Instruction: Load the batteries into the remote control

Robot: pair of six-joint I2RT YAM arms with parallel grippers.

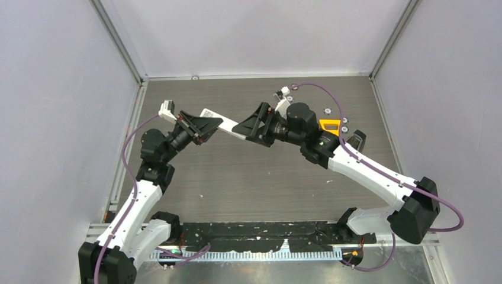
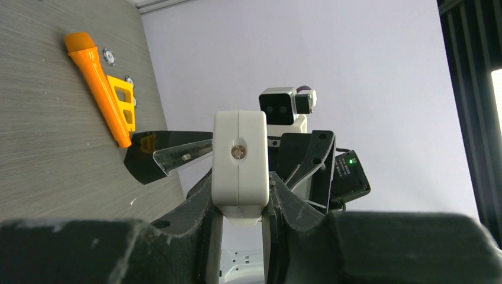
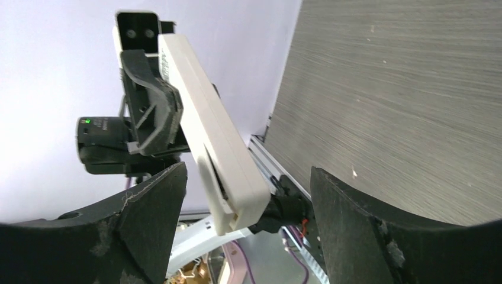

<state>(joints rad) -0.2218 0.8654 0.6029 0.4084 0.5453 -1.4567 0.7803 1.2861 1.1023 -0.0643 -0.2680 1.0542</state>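
A view from above of two robot arms meeting over a table. We see the remote control [image 1: 231,123], a slim white bar, held in the air just towards 12 o'clock from the table's centre. The left gripper [image 1: 208,124] is clamped on the remote's end that points to 10 o'clock. The right gripper [image 1: 248,125] comes in from 3 o'clock. In its own wrist view its two dark fingers [image 3: 148,219] stand wide apart, with the remote's free end between them and touching neither.

We judge this to be a hand-over, or a second grip to steady the remote. To do it well, we would square the right fingers to the bar's flat faces and close slowly on the free end. The left should let go only once that hold is firm (the bar is long and a hold on one end gives it leverage to twist). We would also leave the back uncovered, since we expect the battery cover to be there.

We cannot find the batteries in any view.

The table [image 1: 248,177] is grey-brown with a fine wood grain. An orange microphone [image 1: 330,125] lies at 2 o'clock with small silver discs [image 1: 327,109] just beside it. A black strip [image 1: 254,229] runs along the edge at 6 o'clock. Pale lilac-white walls [image 1: 254,35] in metal framing close in three sides.
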